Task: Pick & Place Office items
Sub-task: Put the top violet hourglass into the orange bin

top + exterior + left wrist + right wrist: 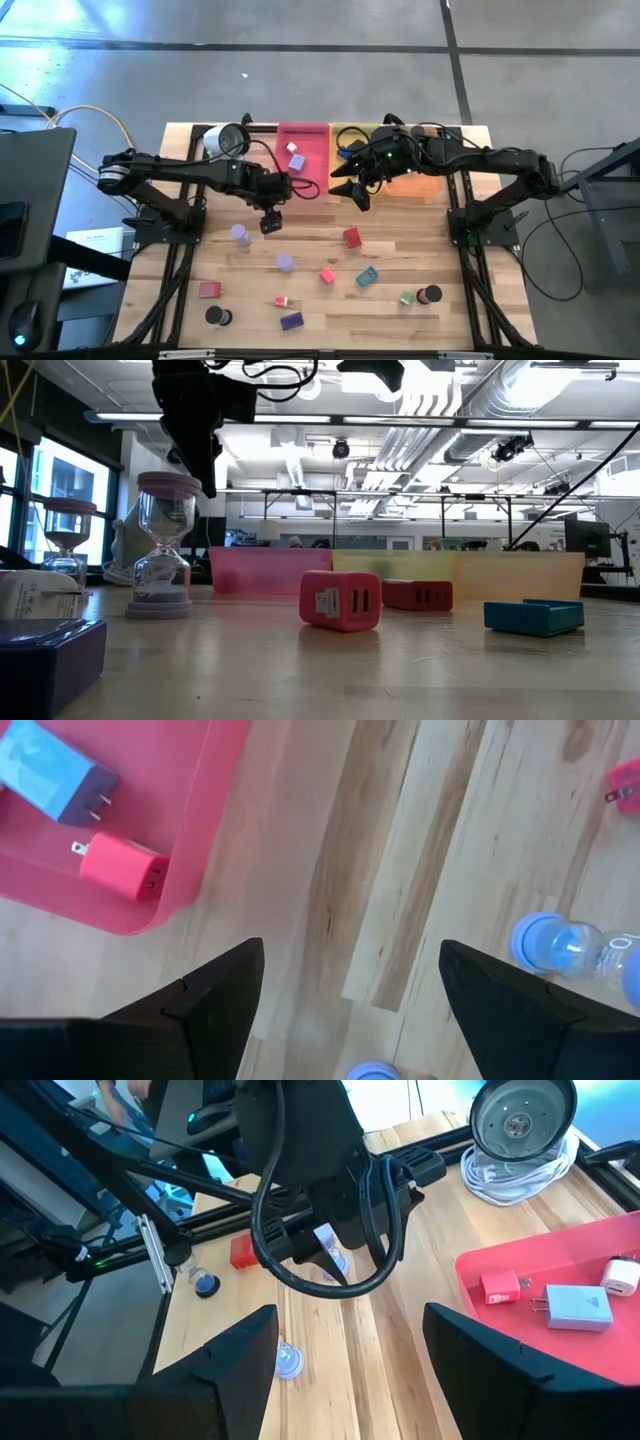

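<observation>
Wood table point(330, 300) | office items point(327, 275) scattered, all beyond both fingertip pairs, untouched | three chargers point(122, 870) already in pink tray point(215, 830), prob. sorted | left gripper point(270, 222) fingers spread, empty, hovering | right gripper point(352, 192) spread, empty, nr trays.

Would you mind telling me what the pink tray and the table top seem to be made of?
The pink tray looks like translucent moulded plastic: smooth, slightly glossy, with a rounded corner and raised rim. The table top looks like pale wood with a matt finish, joined from strips, since grain lines and seams between boards show.
</observation>
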`<state>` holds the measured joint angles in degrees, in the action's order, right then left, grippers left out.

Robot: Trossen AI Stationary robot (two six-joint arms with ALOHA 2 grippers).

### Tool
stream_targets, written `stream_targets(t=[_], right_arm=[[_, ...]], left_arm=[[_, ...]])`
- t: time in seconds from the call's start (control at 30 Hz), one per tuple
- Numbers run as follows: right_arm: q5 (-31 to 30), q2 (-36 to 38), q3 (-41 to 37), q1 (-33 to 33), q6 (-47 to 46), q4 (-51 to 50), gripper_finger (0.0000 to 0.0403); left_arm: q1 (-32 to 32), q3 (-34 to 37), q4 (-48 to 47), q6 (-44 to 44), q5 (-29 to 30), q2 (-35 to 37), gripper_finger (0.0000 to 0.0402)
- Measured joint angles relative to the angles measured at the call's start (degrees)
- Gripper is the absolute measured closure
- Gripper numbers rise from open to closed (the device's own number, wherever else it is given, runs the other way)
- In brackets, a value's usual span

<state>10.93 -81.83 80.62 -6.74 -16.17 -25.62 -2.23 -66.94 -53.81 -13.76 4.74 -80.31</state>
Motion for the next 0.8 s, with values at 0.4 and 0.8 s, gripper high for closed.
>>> stream_targets(t=[0.4,0.8], right_arm=[[-0.38,-0.26,0.0,0.0,1.03,-0.36,0.0163],[-0.53,-0.26,0.0,0.0,1.03,-0.34,0.0163]], left_arm=[[-0.81,-0.02,0.24,-0.06,-0.11,-0.2,0.0106],[-3.32,-0.02,-0.09,3.93,-1.71,-0.04,0.0039]])
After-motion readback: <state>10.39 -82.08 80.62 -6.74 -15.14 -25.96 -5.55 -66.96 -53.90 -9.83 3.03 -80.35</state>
